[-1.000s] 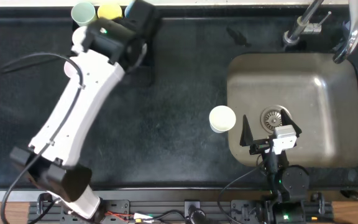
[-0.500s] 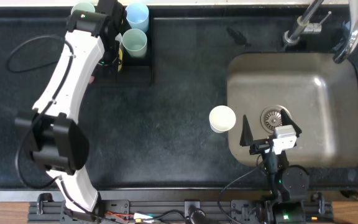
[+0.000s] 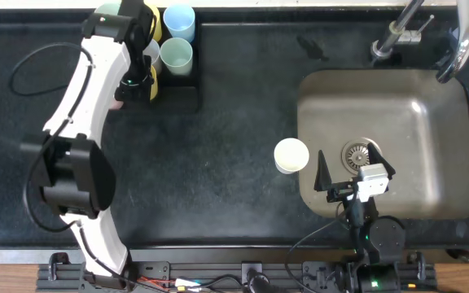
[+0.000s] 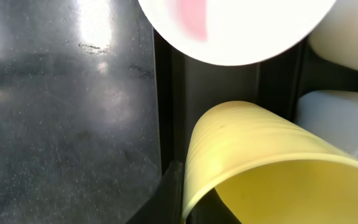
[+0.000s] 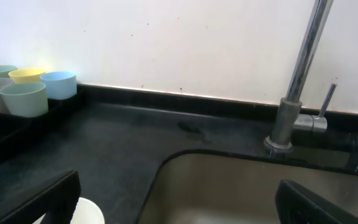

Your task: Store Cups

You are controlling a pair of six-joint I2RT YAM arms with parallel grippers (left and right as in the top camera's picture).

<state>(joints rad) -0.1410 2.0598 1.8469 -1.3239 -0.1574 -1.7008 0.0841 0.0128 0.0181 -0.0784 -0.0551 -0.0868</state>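
A black tray (image 3: 181, 98) at the counter's back left holds upright cups: green (image 3: 108, 12), blue (image 3: 179, 20), pale green (image 3: 176, 55) and a yellow one (image 5: 28, 74) in the back row. My left gripper (image 3: 141, 81) hangs over the tray's left part, shut on another yellow cup (image 4: 260, 155) that lies tilted right under the camera, one dark finger (image 4: 166, 196) beside it. A white cup with a pink patch (image 4: 229, 25) stands just beyond. A lone white cup (image 3: 291, 155) stands on the counter by the sink. My right gripper (image 3: 352, 175) rests open next to it at the sink's front.
The steel sink (image 3: 430, 98) fills the right side, with the tap (image 3: 393, 37) behind it. Dark counter (image 3: 234, 98) lies bare between tray and sink. A wall (image 5: 179, 43) runs behind the counter.
The left arm swung left from over the tray's right side to its left side, uncovering the blue and pale green cups. The right arm has not moved.
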